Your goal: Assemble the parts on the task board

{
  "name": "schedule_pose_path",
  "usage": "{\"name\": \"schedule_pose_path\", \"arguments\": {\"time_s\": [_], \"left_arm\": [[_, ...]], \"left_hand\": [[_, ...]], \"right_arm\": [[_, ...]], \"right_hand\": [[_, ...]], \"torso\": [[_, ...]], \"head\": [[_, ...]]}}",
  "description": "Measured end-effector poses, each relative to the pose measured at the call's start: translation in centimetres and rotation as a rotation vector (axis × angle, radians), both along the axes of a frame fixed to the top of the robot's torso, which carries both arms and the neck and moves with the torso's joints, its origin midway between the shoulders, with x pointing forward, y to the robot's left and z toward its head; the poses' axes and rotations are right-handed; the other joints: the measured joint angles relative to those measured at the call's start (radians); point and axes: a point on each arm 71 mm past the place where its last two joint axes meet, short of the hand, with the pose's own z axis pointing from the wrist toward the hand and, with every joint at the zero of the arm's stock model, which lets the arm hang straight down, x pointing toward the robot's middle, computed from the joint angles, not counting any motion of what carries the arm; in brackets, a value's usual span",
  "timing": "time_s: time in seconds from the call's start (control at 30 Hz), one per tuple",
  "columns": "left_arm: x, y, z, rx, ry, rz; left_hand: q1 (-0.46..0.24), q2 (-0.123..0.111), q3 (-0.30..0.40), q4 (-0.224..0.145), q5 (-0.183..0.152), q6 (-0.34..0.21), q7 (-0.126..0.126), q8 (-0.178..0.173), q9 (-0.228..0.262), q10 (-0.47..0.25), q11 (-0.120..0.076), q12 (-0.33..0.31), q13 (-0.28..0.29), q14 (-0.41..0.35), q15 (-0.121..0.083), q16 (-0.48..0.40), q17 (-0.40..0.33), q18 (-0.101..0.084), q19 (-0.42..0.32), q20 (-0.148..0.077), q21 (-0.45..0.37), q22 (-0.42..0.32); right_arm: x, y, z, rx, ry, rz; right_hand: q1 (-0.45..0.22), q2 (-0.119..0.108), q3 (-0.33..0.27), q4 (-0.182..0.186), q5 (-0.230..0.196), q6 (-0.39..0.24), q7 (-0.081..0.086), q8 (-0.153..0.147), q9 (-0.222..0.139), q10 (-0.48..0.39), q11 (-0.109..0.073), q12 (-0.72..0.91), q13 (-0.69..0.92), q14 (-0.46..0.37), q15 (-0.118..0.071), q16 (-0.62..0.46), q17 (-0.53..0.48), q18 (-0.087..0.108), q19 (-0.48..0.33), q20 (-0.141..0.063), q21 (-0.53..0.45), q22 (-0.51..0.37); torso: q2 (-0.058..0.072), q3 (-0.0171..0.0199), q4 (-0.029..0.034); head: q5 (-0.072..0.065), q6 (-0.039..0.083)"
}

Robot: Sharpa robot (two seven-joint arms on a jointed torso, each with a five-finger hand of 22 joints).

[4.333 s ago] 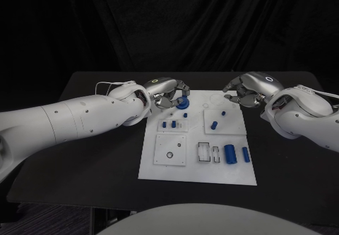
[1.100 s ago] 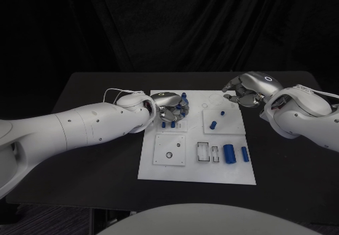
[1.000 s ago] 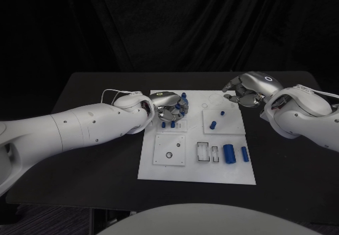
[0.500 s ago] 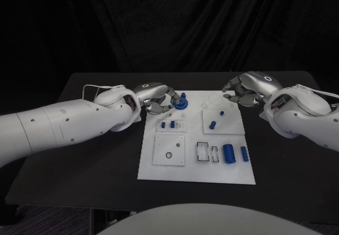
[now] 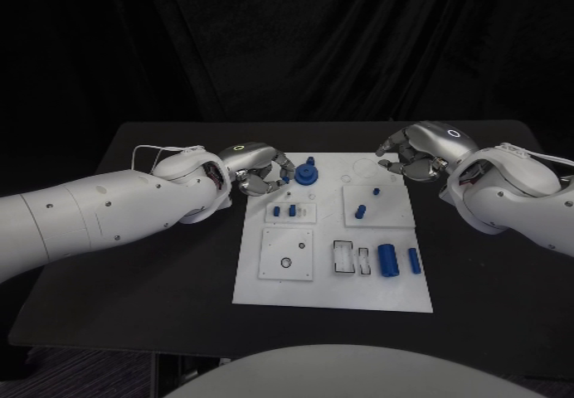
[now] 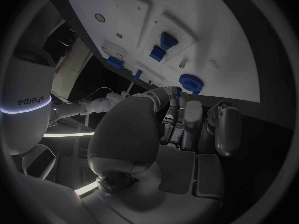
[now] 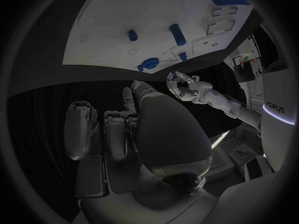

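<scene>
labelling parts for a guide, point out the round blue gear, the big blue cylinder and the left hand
round blue gear (image 5: 308, 173), head view, on its flat top face
big blue cylinder (image 5: 387, 259), head view, middle of its side
left hand (image 5: 254, 170), head view, on the curled fingers

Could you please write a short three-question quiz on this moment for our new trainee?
1. True or false: the left hand grips the round blue part.
2. Which hand hovers over the far right corner of the task board? A left, B right.
3. Fill in: the large blue cylinder lies on the board's near ____ side.

Key: 1 false, it sits beside the part, apart from it; 2 B, the right hand; 3 right.
</scene>
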Motion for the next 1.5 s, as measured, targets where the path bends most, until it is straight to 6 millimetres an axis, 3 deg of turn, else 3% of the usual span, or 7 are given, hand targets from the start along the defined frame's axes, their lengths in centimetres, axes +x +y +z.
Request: {"name": "schedule_pose_path", "arguments": {"time_s": [0.33,0.63,0.83,1.5], "left_arm": [[0.2,-0.2,-1.2,0.022,0.035,0.005],[0.2,-0.4,-1.9,0.034,0.058,0.003],[0.2,-0.3,-2.2,0.040,0.068,0.007],[0.2,-0.3,-2.6,0.050,0.081,0.018]], "left_hand": [[0.000,0.000,0.000,0.000,0.005,0.000,0.000,-0.001,0.000,0.000,0.000,-0.001,-0.003,-0.002,0.002,0.000,-0.004,0.000,-0.002,0.002,-0.003,0.000],[0.000,0.000,0.003,0.003,0.005,0.000,0.000,-0.001,-0.001,0.000,0.000,-0.001,-0.005,-0.004,0.004,-0.004,-0.008,0.000,-0.004,0.004,-0.004,0.000],[0.000,0.000,0.003,0.003,0.007,0.000,0.000,-0.001,-0.001,0.002,0.002,-0.001,-0.005,-0.007,0.000,-0.004,-0.010,0.000,-0.004,0.004,-0.004,0.000],[0.000,0.000,0.008,-0.001,0.008,0.000,0.000,-0.001,-0.004,0.007,0.000,-0.005,-0.007,-0.014,0.000,-0.008,-0.018,0.000,-0.007,0.000,-0.008,0.001]], "right_arm": [[0.0,-0.1,0.0,-0.001,0.002,-0.001],[0.0,0.0,-0.1,-0.001,0.003,0.000],[0.0,-0.1,-0.1,-0.001,0.004,-0.001],[0.0,-0.1,-0.1,-0.002,0.004,-0.001]], "right_hand": [[0.000,0.000,0.000,0.000,0.000,0.000,0.000,0.000,0.000,0.000,0.000,0.000,0.000,0.000,0.000,0.000,0.000,0.000,0.000,0.000,0.000,0.000],[0.000,0.000,0.000,0.000,0.000,0.000,0.000,0.000,-0.001,0.000,0.000,0.000,0.000,0.000,0.000,0.000,0.000,0.000,0.000,0.000,0.000,0.001],[0.000,0.000,0.000,0.000,0.000,0.000,0.000,0.000,-0.001,0.000,0.000,0.000,0.000,0.000,0.000,0.000,0.000,0.000,0.000,0.000,0.000,0.001],[0.000,0.000,0.000,0.000,0.000,0.000,0.000,0.000,-0.001,0.000,0.000,0.000,0.000,0.000,0.000,0.000,0.000,0.000,0.000,0.000,0.000,0.000]], "torso": [[0.001,-0.0017,-0.0039],[0.001,-0.0006,-0.0058],[-0.001,0.0012,-0.0058],[-0.001,0.0012,-0.0041]], "head": [[0.002,0.000],[0.004,0.000],[0.002,0.000],[0.001,0.000]]}}
